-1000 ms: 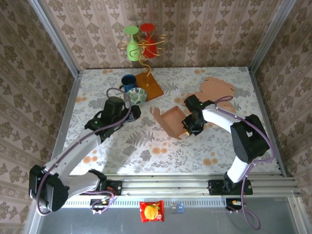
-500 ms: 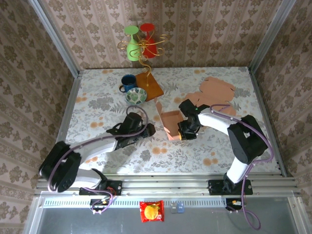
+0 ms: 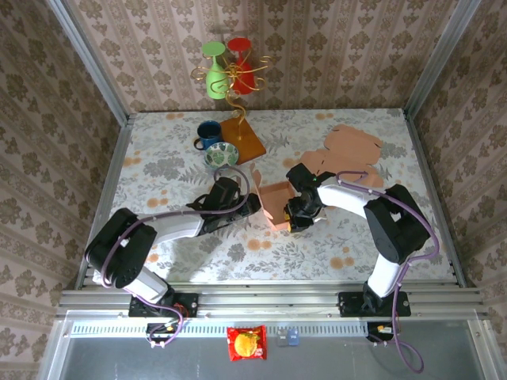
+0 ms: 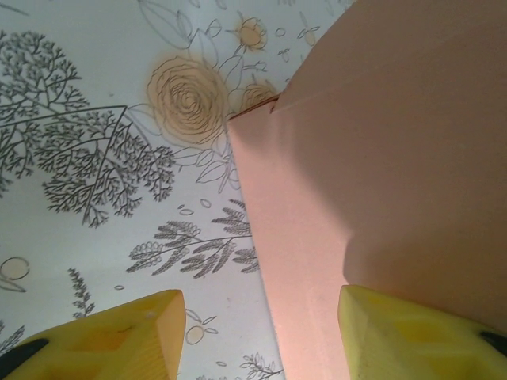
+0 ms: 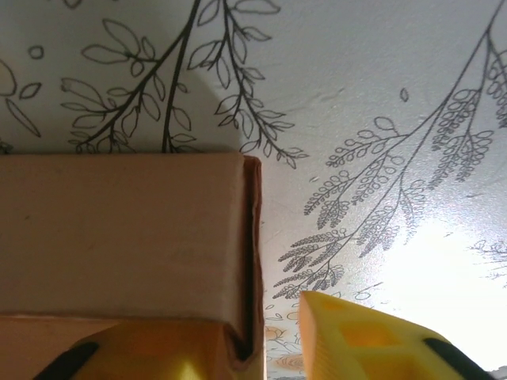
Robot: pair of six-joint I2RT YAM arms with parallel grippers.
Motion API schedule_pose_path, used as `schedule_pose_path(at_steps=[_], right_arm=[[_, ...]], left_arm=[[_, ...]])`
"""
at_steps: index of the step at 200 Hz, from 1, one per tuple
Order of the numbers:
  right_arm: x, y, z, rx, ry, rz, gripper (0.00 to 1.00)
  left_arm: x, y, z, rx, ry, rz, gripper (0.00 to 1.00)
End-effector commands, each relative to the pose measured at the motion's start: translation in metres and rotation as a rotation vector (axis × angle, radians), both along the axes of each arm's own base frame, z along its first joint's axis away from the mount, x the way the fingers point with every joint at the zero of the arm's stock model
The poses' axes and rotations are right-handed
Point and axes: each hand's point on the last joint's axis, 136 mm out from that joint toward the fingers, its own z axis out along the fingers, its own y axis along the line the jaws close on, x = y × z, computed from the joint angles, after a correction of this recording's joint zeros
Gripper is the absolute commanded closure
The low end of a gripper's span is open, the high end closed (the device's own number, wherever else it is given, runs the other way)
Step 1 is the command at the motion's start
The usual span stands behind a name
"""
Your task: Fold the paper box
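The paper box (image 3: 274, 199) stands half-folded at mid-table, a pink-brown card shell with raised walls. My left gripper (image 3: 253, 204) is at its left side. In the left wrist view that gripper (image 4: 260, 321) is open, its yellow fingers (image 4: 119, 336) wide apart, and the box's panel (image 4: 380, 158) reaches in between them with bare table beside it. My right gripper (image 3: 298, 215) is at the box's right side. There the gripper (image 5: 253, 340) is open around the edge of a box wall (image 5: 119, 229): one finger lies against the wall, the other finger (image 5: 364, 336) stands clear of it.
A second, flat card blank (image 3: 348, 146) lies at the back right. A blue mug (image 3: 208, 133), a patterned bowl (image 3: 221, 154) and a wire stand on a wooden base (image 3: 247, 141) sit at the back left. A snack packet (image 3: 246, 343) lies below the rail.
My left arm has swung right and brought its gripper up to the box's left side. The right gripper has opened off the box wall. The box has shifted slightly left.
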Motion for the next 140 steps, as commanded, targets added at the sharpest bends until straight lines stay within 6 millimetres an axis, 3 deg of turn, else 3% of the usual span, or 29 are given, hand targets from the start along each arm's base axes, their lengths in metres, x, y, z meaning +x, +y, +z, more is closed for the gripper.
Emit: schedule_pose_path(at_steps=[1, 36, 62, 81, 96, 112, 140], right_arm=[[-0.007, 0.001, 0.003, 0.009, 0.015, 0.004, 0.61], [0.001, -0.007, 0.037, -0.01, -0.083, 0.05, 0.48], [0.015, -0.024, 0.08, -0.075, -0.241, 0.144, 0.43], [0.041, -0.032, 0.117, -0.114, -0.452, 0.312, 0.44], [0.067, -0.018, 0.159, -0.122, -0.711, 0.58, 0.5], [0.064, 0.006, 0.189, -0.102, -0.856, 0.875, 0.48], [0.043, 0.024, 0.192, -0.032, -0.837, 1.132, 0.41]], left_arm=[[0.01, -0.006, 0.016, -0.033, -0.035, 0.005, 0.46], [0.013, -0.006, 0.021, -0.032, -0.047, 0.006, 0.46], [0.015, -0.006, 0.022, -0.027, -0.052, 0.004, 0.46], [0.015, -0.007, 0.024, -0.023, -0.055, -0.002, 0.46], [0.016, -0.008, 0.027, -0.023, -0.057, -0.007, 0.46], [0.017, -0.008, 0.029, -0.023, -0.062, -0.006, 0.46], [0.017, -0.007, 0.029, -0.015, -0.062, -0.011, 0.46]])
